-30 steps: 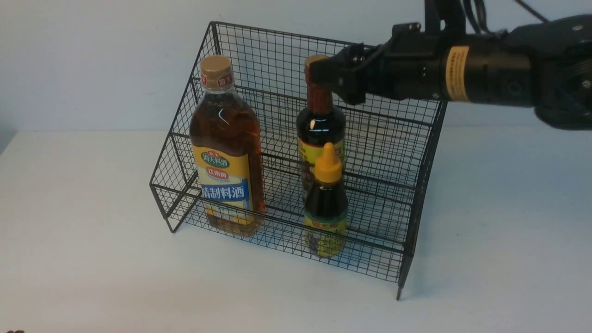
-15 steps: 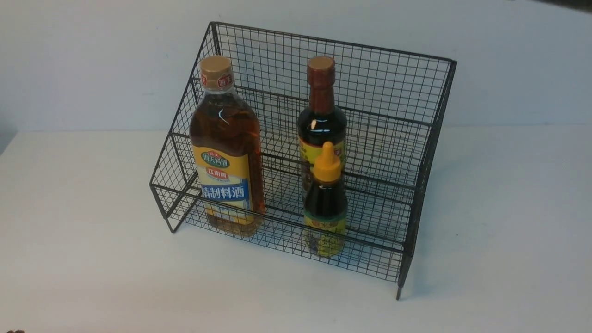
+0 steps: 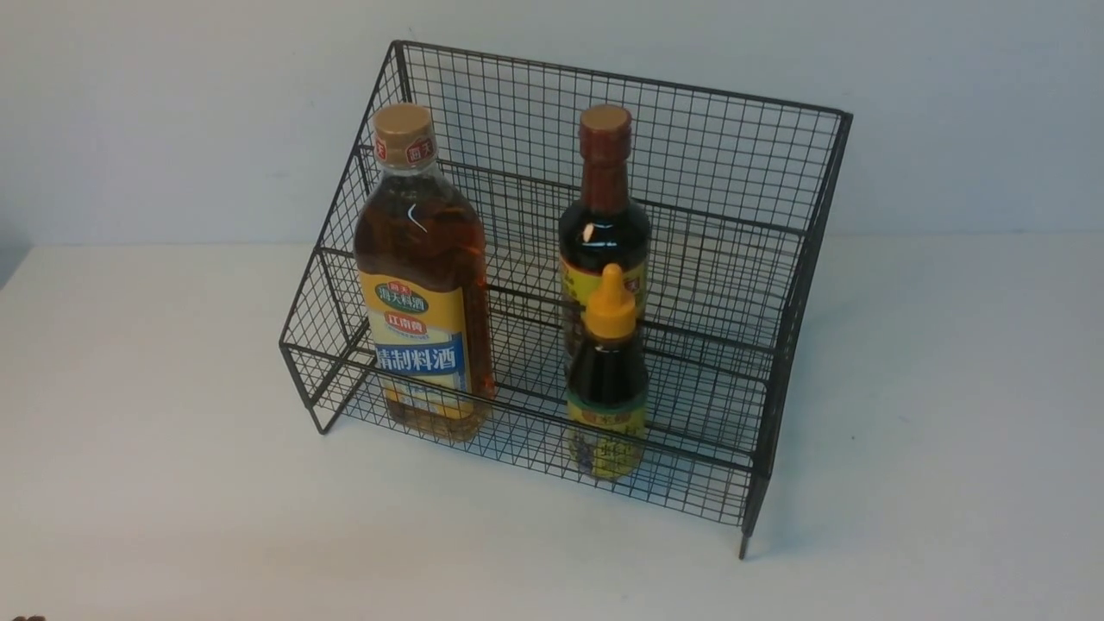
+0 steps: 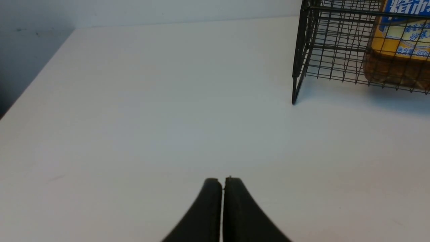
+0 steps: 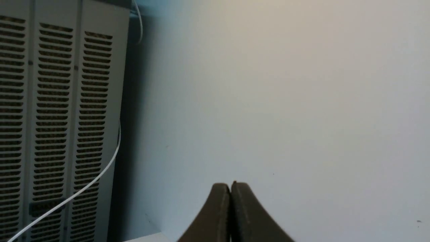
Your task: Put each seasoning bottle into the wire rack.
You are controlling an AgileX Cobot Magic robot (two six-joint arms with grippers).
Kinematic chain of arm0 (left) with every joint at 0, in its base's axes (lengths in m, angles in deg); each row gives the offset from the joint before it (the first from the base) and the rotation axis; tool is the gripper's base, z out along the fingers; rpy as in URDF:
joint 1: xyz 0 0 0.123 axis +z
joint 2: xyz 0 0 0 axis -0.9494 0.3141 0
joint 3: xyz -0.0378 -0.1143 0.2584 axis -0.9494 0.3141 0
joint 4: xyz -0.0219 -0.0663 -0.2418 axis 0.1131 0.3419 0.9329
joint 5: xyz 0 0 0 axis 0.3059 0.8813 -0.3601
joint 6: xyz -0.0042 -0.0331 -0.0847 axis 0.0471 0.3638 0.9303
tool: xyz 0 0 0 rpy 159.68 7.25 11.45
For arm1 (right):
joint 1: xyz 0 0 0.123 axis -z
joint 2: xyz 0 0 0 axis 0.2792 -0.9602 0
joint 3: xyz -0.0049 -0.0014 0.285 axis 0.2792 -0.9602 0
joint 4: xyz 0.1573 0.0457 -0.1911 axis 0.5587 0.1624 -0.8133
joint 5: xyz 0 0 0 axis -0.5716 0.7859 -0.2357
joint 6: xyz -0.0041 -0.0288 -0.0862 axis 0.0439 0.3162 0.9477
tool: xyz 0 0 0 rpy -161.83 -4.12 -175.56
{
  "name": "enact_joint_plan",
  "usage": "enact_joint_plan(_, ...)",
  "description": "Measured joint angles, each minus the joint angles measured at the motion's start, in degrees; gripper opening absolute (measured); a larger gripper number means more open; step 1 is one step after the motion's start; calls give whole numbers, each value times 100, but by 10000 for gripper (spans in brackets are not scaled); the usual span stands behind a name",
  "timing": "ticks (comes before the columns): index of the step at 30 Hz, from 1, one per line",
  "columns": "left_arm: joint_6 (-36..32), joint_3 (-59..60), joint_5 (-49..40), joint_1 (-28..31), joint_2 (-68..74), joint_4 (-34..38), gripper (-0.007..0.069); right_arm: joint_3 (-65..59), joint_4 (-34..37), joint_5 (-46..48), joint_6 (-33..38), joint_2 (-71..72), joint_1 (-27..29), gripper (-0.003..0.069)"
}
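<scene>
The seasoning bottles all stand inside the wire rack (image 3: 759, 259): amber bottle (image 3: 423, 285) and squeeze bottle (image 3: 609, 388) on the lowest tier, brown-capped bottle (image 3: 604, 216) behind. Placing looks finished. Left end effector (image 4: 223, 181) and right end effector (image 5: 230, 186) are pressed together, empty; nothing more seems needed.

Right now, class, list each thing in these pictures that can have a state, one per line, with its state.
Amber bottle: upright, on the rack's lowest tier.
Squeeze bottle: upright, lowest tier, nozzle capped.
Brown-capped bottle: upright, on the tier behind the squeeze bottle, cap on.
Rack: standing on the table, holding all three bottles.
Left gripper: shut, empty.
Right gripper: shut, empty, facing a wall.
</scene>
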Motion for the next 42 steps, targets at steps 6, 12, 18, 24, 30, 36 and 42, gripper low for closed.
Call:
enact_joint_plan(6,0,0,0,0,0,5,-5,0,0,-58,-63,215,0,-14)
enact_joint_plan(12,0,0,0,0,0,5,-5,0,606,-267,172,354,0,-14)
enact_joint_plan(18,0,0,0,0,0,5,-5,-125,4278,-81,4034,359,0,-14)
enact_joint_plan(24,0,0,0,0,0,5,-5,-330,9101,2132,8656,398,0,-14)
enact_joint_plan(30,0,0,0,0,0,5,-5,-399,11046,4299,10848,321,0,-15)
enact_joint_plan(36,0,0,0,0,0,5,-5,-573,11396,4437,11095,227,143,-15)
enact_joint_plan(42,0,0,0,0,0,5,-5,-2176,11858,3784,10850,1253,1712,-15)
